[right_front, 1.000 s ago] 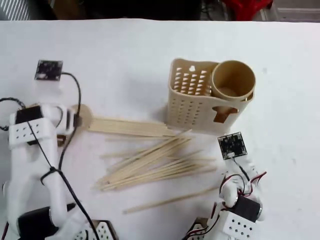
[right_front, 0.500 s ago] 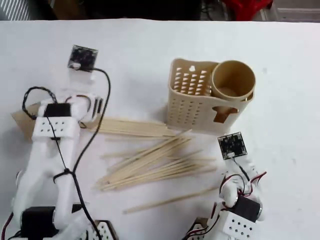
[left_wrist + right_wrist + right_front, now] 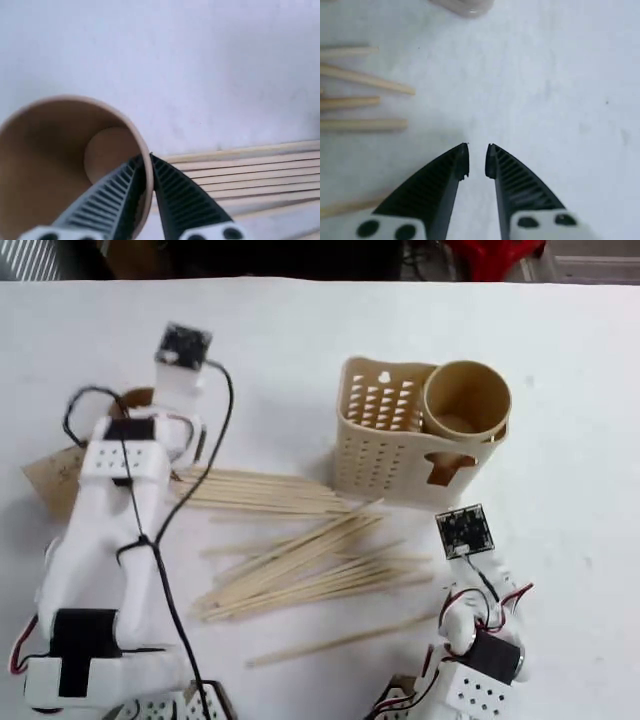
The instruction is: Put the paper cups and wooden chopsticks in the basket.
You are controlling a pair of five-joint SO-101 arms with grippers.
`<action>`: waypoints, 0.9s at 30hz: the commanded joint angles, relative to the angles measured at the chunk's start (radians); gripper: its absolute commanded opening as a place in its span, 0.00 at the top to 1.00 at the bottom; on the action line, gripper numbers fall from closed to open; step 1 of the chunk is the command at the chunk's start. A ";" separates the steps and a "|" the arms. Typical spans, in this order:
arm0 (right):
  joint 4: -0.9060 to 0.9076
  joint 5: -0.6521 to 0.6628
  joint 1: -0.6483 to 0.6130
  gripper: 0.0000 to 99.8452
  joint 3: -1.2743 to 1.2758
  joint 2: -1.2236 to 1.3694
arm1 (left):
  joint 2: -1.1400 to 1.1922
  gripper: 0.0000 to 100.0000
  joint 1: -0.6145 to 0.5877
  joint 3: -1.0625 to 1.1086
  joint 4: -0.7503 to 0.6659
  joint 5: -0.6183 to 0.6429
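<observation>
My left gripper [image 3: 148, 161] is shut on the rim of a brown paper cup [image 3: 55, 150], one finger inside the cup and one outside. From above, a bit of that cup [image 3: 136, 398] peeks out behind the left arm, left of the basket. The cream perforated basket [image 3: 385, 445] stands mid-table and holds another paper cup [image 3: 466, 400] in its right end. Wooden chopsticks [image 3: 300, 565] lie scattered in front of the basket, with a neat row [image 3: 250, 167] close to the held cup. My right gripper [image 3: 476, 161] hovers slightly open over bare table beside some chopstick ends [image 3: 365, 102].
Part of the held brown cup shows at the left, beside the left arm. One stray chopstick [image 3: 340, 640] rests nearer the front edge. The right arm's base [image 3: 480, 665] sits at the front right. White table stretches behind and to the right of the basket.
The left arm has swung away from the front edge and to the right, carrying the cup off the end of the chopstick row. The right arm has stayed still.
</observation>
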 commanded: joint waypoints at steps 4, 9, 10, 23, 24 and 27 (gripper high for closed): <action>0.005 0.006 -0.004 0.93 0.009 -0.016 | -0.013 0.98 0.101 -0.583 0.404 0.014; 0.005 0.006 -0.005 0.93 0.009 -0.016 | -0.010 0.98 0.302 -0.987 0.539 0.092; 0.005 0.006 -0.005 0.93 0.009 -0.016 | -0.008 0.98 0.357 -1.039 0.537 0.101; 0.005 0.006 -0.005 0.93 0.009 -0.016 | 0.251 0.98 0.851 -1.138 0.247 0.097; 0.005 0.006 -0.005 0.93 0.009 -0.016 | 0.272 0.98 0.868 -1.138 0.235 0.097; 0.005 0.006 -0.005 0.93 0.009 -0.016 | 0.312 0.98 0.906 -1.158 0.224 0.097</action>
